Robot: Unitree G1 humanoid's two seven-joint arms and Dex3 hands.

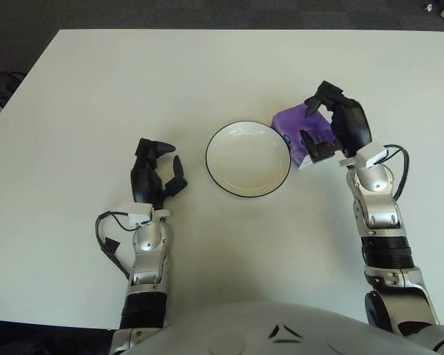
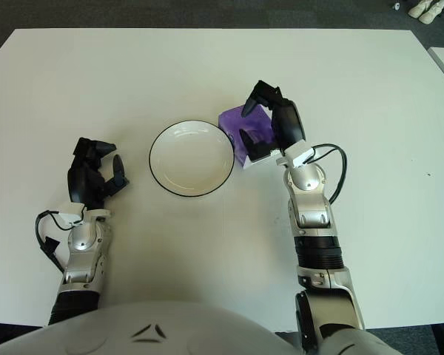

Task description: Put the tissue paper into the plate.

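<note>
A purple tissue pack [image 1: 296,132] lies beside my open right hand [image 1: 324,127], whose black fingers reach over it from above and the right. The pack sits just right of the white plate [image 1: 248,158], touching or overlapping its right rim. The plate has a dark rim and holds nothing. My left hand [image 1: 154,172] shows to the left of the plate, fingers loosely curled, holding nothing.
The white table [image 1: 133,81] spreads widely around the plate. Dark floor lies beyond the far edge. A cable [image 1: 401,166] loops off my right wrist.
</note>
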